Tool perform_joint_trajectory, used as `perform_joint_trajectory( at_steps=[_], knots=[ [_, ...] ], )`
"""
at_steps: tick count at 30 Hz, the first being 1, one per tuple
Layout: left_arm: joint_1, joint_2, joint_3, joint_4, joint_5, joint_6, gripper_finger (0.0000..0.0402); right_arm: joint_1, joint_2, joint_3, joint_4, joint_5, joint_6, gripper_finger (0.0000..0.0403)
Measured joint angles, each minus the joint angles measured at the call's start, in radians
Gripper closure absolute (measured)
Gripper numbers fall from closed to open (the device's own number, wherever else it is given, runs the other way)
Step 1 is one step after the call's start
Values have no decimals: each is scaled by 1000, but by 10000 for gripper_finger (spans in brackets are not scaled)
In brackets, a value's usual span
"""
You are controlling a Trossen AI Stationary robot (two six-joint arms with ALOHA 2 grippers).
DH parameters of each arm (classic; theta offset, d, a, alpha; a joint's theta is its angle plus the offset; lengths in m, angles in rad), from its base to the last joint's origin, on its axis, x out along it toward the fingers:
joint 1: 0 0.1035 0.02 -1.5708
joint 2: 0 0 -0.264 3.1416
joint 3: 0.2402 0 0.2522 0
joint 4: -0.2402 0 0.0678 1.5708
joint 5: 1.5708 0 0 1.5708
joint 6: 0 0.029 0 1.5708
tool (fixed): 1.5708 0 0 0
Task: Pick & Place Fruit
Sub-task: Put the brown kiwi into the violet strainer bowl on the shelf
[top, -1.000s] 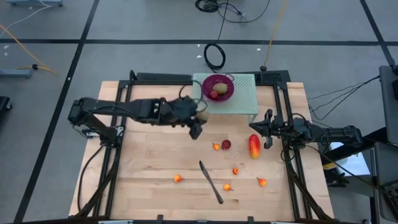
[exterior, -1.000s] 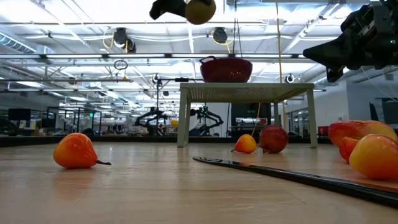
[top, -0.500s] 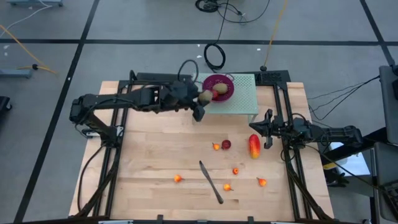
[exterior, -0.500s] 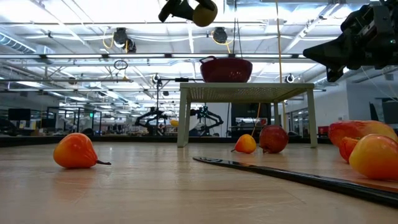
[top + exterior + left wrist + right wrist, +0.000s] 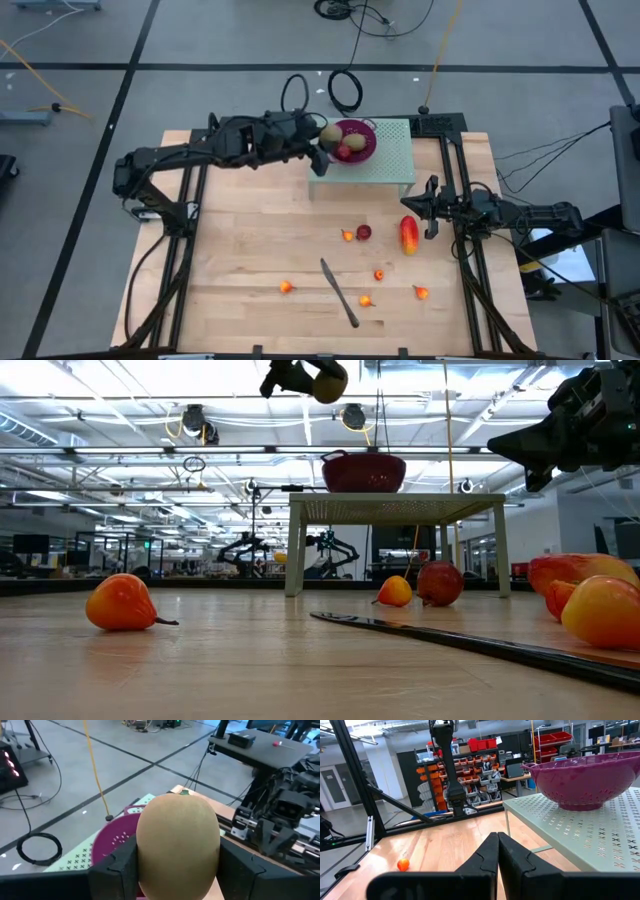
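One kiwi [image 5: 178, 845] clamped between the fingers of the left pincer [image 5: 327, 137], jaws about half open around its width, carried high above the table [image 5: 240, 260] and poised right at the near rim of the purple bowl [image 5: 358, 132]; held that high, presumably, to clear the rim and the pale green perforated stand [image 5: 385, 165] bearing the bowl. Already lying in the bowl: a couple of pieces, one brownish-green, one red, so apparently the collecting place. Probably about to release once fully over the opening. Well apart from that, waiting at the table's right side: the right pincer [image 5: 430, 208], fingers pressed fully together on nothing, held well above the table near the mango [image 5: 408, 234]. Left on the table: a dark red round fruit [image 5: 364, 232] with a tiny orange-red one [image 5: 347, 235] touching or just beside it, four more small orange-red pieces scattered nearer the front, and a long knife [image 5: 339, 292] lying diagonally among them, untouched.
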Motion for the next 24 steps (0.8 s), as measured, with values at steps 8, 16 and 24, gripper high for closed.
perform_joint_trajectory(
  at_steps=[8,16,24],
  knots=[
    [9,12,0,67,15,29,208,0,0,0,0,0,2,403],
    [17,70,0,116,30,52,205,0,0,0,0,0,3,403],
    [33,90,0,162,39,52,207,0,0,0,0,0,3,403]
  ],
)
